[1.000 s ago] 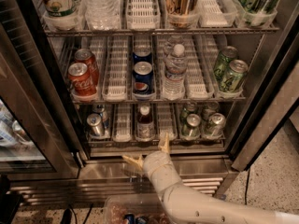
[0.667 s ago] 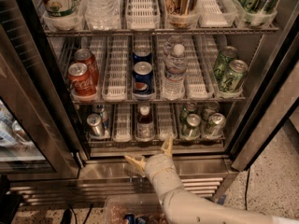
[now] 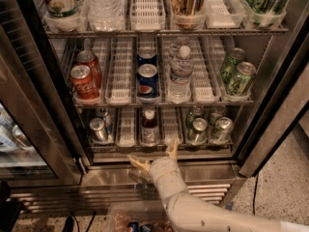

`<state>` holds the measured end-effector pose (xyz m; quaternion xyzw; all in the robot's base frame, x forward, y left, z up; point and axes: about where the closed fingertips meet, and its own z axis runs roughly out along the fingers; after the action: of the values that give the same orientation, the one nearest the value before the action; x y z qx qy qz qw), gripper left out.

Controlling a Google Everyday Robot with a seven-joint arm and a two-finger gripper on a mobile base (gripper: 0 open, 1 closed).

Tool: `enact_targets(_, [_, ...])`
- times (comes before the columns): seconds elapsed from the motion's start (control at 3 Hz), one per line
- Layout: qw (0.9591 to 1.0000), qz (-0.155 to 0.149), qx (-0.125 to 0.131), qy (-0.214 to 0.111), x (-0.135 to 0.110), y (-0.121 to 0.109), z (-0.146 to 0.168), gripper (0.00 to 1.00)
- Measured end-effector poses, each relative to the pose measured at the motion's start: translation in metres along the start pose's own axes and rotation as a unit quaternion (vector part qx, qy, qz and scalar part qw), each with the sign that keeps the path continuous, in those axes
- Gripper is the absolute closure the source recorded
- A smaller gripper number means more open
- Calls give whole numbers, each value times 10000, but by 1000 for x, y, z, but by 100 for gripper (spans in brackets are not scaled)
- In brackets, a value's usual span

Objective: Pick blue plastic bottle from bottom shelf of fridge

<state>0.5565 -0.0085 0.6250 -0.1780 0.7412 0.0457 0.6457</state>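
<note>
Barely shifted, the gripper (image 3: pixel 155 157) hovers just below the blue plastic bottle (image 3: pixel 149 127) on the bottom shelf (image 3: pixel 126 132), fingers (image 3: pixel 139 164) spread and empty. Approach is under way; next, it should advance to straddle the bottle.

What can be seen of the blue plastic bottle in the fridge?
The blue plastic bottle is small, with a white screw cap, a dark-looking body and a pale label band low down. It stands upright in a middle lane of the bottom shelf, with white slotted trays on either side and cans further out. Nothing grips it: the gripper, open, sits in front of the shelf, just below the bottle and apart from it.
</note>
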Motion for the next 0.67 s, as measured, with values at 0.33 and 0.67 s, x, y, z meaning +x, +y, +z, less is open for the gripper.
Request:
enact_targets(0.33, [9996, 18, 212, -178, -2, -4, 20, 0])
enact_targets(0.67, [9989, 15, 347, -310, -4, -6, 37, 2])
